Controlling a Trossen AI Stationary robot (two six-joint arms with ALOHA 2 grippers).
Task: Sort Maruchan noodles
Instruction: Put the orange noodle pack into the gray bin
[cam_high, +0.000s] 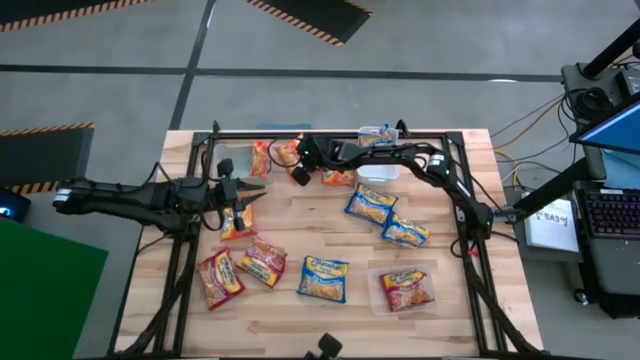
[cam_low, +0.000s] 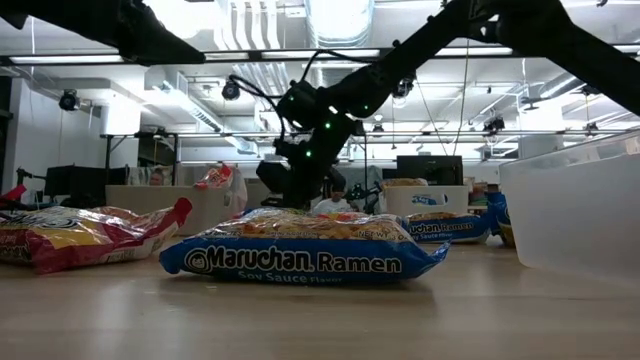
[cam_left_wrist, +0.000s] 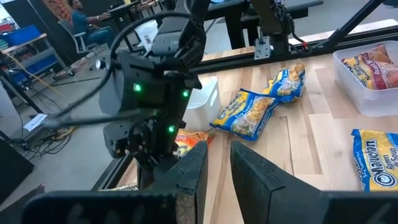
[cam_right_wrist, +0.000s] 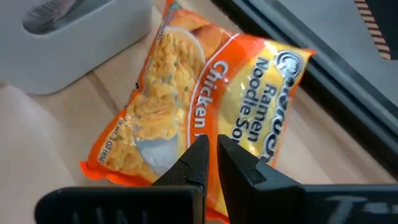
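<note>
grey floor (cam_high: 120, 95) with hazard stripes (cam_high: 300, 18); ceiling strip lights (cam_low: 400, 52) (ducts (cam_low: 345, 18) exposed); desks (cam_low: 160, 205) behind.

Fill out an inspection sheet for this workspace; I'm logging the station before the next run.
Surface: wooden table, inside a dark frame.
Job's things: ramen packets scattered; orange packet below the right gripper; one red packet sits in a clear container.
Clutter: white container at the far edge.
Grippers: left gripper slightly open over the left side; right gripper shut near the far edge.
Cables: bundles right of the table.
Surroundings: laptop; person seated in the background.
</note>
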